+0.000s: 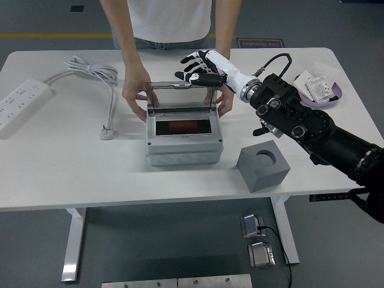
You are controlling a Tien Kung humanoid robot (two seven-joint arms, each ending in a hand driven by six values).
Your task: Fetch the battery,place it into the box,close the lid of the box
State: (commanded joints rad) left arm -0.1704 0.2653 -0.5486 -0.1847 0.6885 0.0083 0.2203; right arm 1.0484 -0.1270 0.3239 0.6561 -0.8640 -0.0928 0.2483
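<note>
A grey box stands mid-table with its clear hinged lid raised upright. Inside its opening lies the orange battery. My right hand, white and black, hovers above the lid's top right corner with fingers spread and holding nothing. A person at the far side steadies the box with one hand on its left and the other hand on its right. The left arm is out of the picture.
A grey block with a round hole sits right of the box. At the far right is a purple dish of small packets. A white power strip and cable lie on the left.
</note>
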